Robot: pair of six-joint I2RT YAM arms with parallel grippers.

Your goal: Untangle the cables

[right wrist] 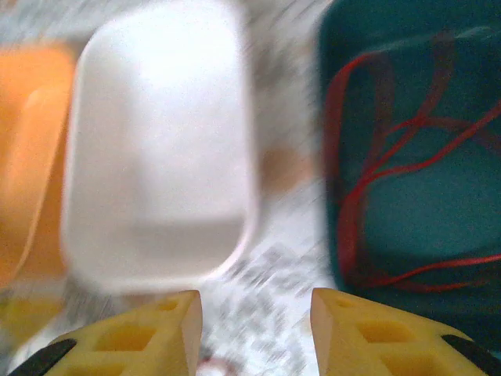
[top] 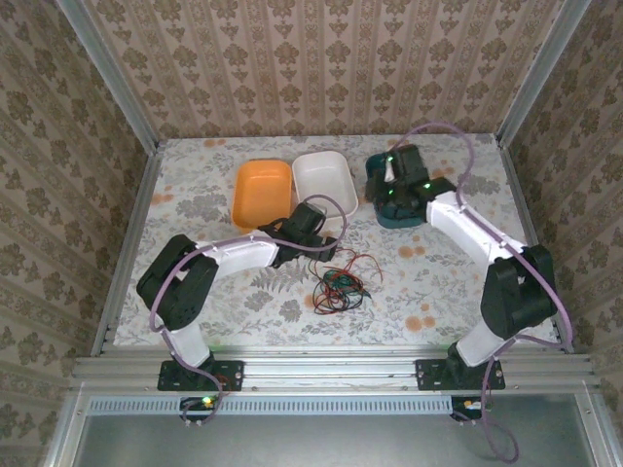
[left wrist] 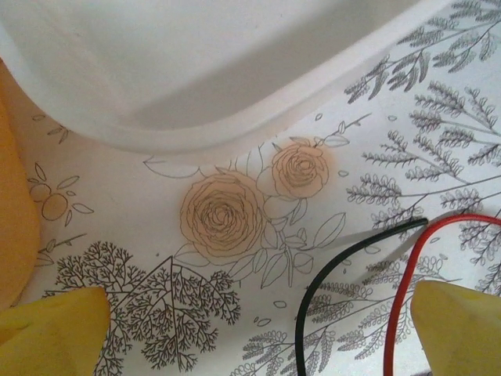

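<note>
A thin red cable (right wrist: pixel 337 141) is laid in a teal plastic bin (right wrist: pixel 438 219); a red-black-green cable tangle (top: pixel 336 289) is left unsorted; the left gripper (left wrist: pixel 258 329) and right gripper (right wrist: pixel 257 329) are held open.

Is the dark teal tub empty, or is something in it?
Not empty. Loops of red cable lie inside the tub, seen from the right wrist.

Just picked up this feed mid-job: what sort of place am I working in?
Probably a lab test cell dressed to look domestic: wallpapered panels held in an aluminium frame, a floral table cover, plus an orange bin, white bin and teal bin.
</note>
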